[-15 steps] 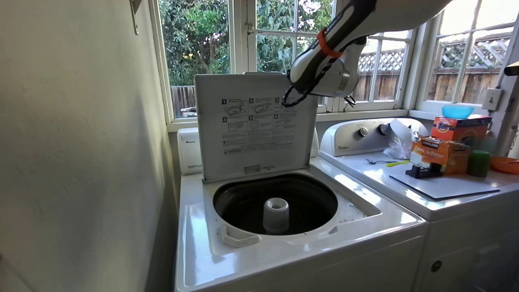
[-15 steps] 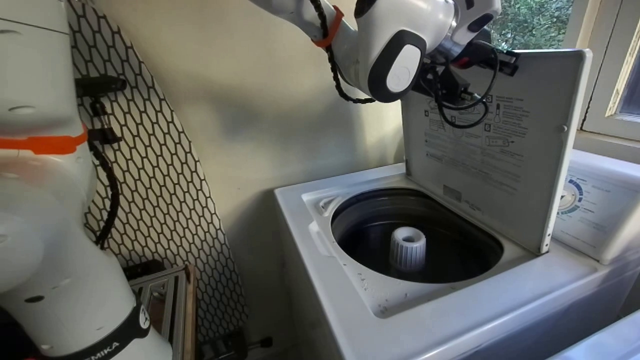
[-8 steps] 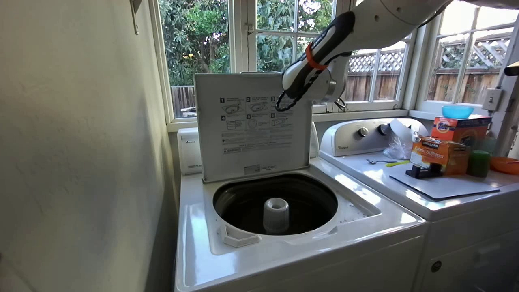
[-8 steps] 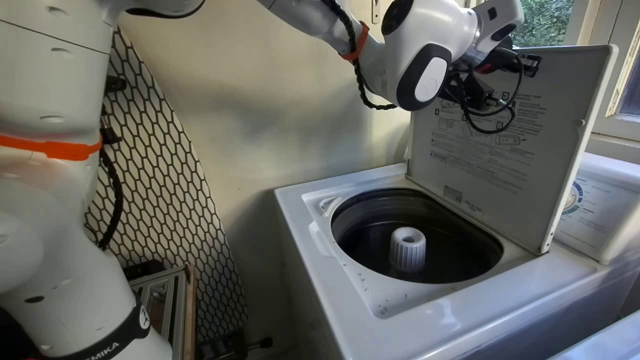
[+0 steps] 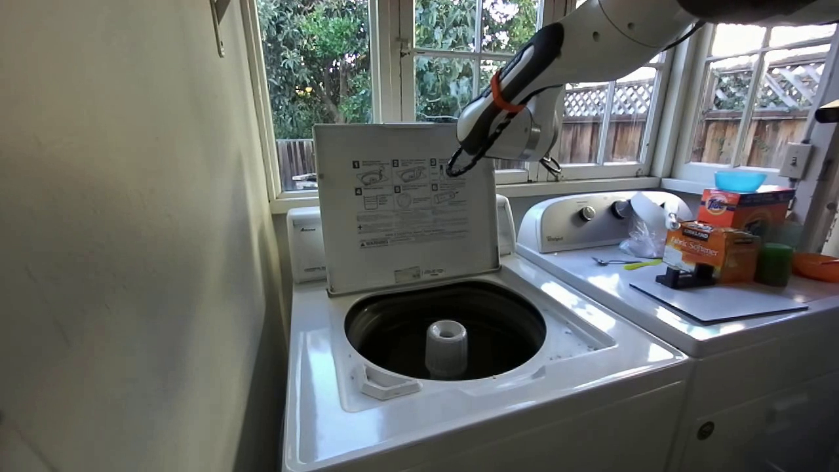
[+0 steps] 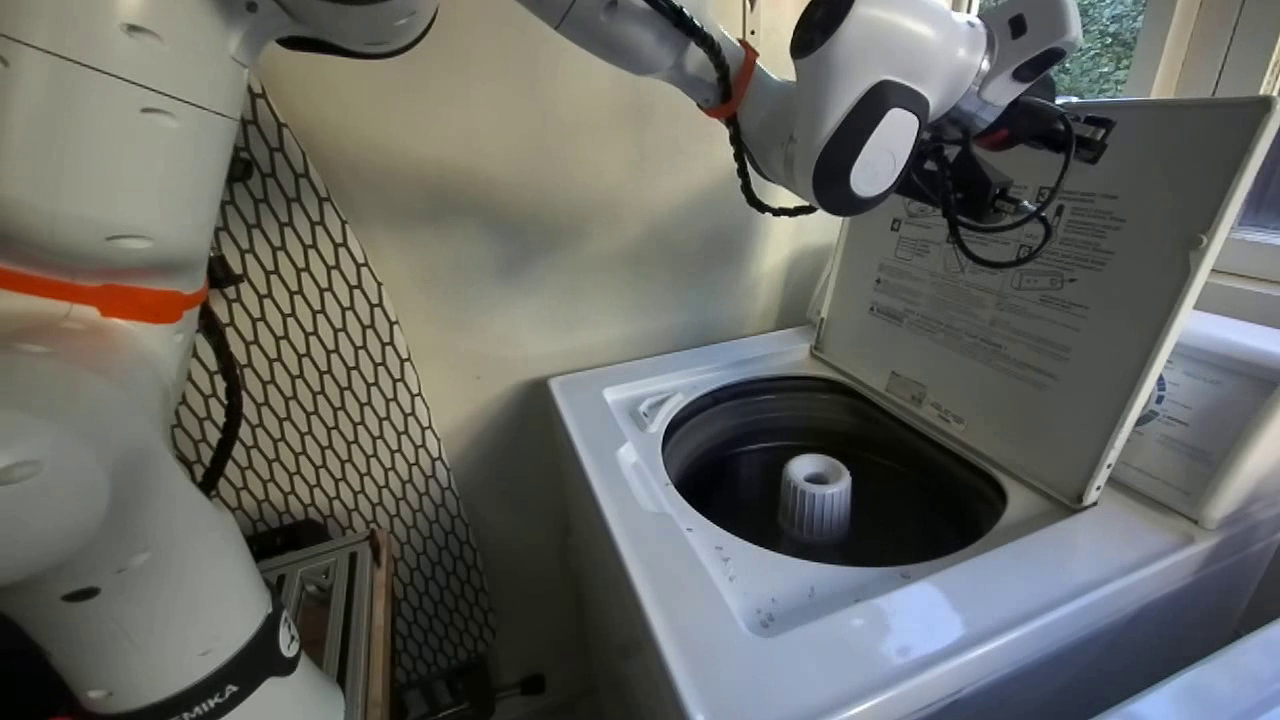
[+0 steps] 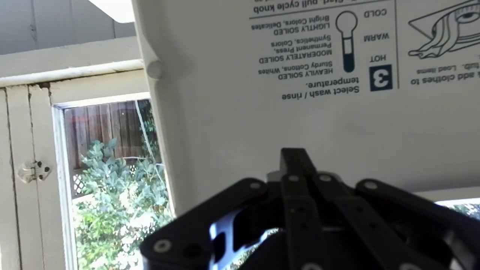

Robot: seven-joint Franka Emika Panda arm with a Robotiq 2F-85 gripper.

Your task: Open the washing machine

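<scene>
While the washer (image 5: 485, 403) has its lid (image 5: 406, 210) up, leaning back, the hand (image 7: 298, 161) kinda hangs near the lid's printed side, jaws pinched together.

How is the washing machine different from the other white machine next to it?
The washing machine has its lid up, showing a dark tub with a white post; the other machine has a flat top.
The other machine carries orange boxes; the washing machine's lid shows printed pictures.
The washing machine's back panel is partly hidden by the lid; the other machine's grey panel shows knobs.
Both are white, with a panel at the back.
</scene>
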